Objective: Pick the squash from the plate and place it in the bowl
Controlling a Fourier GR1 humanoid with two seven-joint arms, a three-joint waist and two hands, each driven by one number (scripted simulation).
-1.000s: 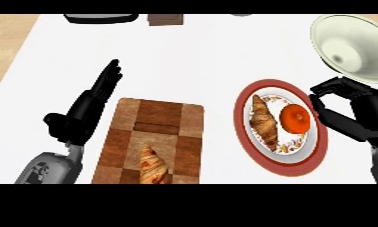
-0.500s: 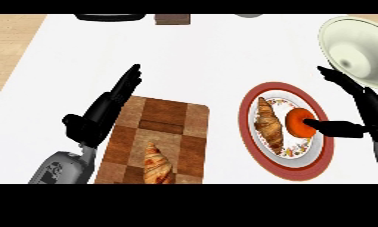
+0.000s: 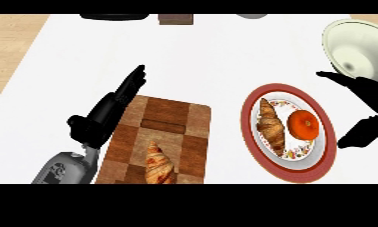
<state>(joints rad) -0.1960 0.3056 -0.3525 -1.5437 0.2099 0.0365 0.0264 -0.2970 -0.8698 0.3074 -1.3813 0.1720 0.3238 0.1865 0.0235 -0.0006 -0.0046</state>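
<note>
Orange squash (image 3: 303, 124) on the plate (image 3: 322, 163), just left of the open right robot hand (image 3: 363, 105).

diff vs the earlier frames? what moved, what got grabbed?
The right hand has opened and drawn back to the right of the plate; its fingers no longer reach over the squash. Nothing is held. The view has shifted a little. The squash and both croissants stayed put; the left hand moved a little to the right.
</note>
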